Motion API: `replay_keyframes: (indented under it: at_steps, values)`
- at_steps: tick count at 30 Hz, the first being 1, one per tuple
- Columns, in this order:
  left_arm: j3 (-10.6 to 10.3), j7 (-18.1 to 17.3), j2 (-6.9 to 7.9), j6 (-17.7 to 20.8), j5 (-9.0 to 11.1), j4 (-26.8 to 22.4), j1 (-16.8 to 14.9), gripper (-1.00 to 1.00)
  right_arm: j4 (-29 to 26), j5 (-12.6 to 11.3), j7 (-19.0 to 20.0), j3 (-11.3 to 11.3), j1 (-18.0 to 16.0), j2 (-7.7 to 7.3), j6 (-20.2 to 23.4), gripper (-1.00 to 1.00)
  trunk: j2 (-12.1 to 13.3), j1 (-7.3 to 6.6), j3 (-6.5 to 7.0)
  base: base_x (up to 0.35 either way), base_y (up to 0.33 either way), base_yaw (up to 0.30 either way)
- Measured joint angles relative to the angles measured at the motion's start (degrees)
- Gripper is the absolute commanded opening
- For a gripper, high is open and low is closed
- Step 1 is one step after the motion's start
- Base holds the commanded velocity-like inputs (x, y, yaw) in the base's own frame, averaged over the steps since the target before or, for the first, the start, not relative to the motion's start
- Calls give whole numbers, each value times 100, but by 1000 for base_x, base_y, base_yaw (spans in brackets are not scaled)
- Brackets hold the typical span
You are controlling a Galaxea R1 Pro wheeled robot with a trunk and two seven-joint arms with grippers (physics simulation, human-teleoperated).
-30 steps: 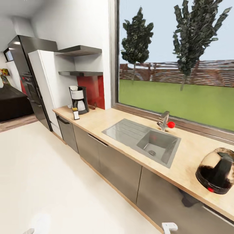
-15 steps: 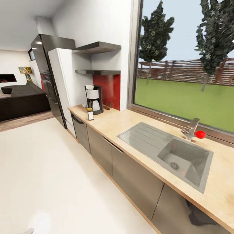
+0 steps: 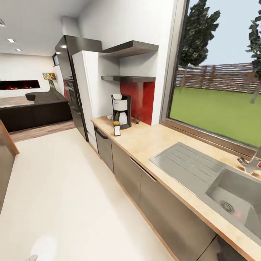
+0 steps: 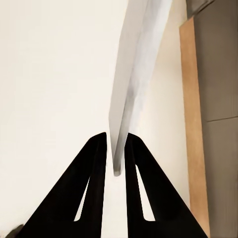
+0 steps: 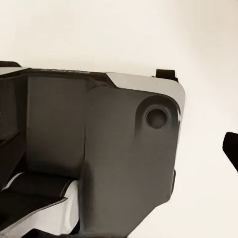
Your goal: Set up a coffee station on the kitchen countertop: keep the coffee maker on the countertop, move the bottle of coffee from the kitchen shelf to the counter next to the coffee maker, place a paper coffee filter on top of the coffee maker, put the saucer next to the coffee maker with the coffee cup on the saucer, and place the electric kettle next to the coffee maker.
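Kitchen countertop (image 3: 152,139) of light wood grain runs from the far wall at 11 o'clock to the steel sink (image 3: 232,195) at 4 o'clock, below a large window (image 3: 221,79). Coffee maker (image 3: 121,111) stands at the far end with a white paper coffee filter (image 3: 117,96) apparently on top; the bottle of coffee (image 3: 116,129) stands just in front of it. Kitchen shelf (image 3: 128,78) hangs above, its top hidden.

Left gripper (image 4: 115,163): black fingers nearly together, white saucer gripped edge-on. Right gripper: state cannot be told.

Judgement: the bottle is light, rigid, probably smooth; grasp at its narrowed waist. The filter is flimsy; pinch lightly.
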Motion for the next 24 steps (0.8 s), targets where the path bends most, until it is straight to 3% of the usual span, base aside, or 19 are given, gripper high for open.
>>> replay_keyframes:
  at_steps: [24]
  values:
    - [5,0,0,0,2,0,0,-100,0,33,26,0,93,44,0,100,0,0,-135,262,217,223]
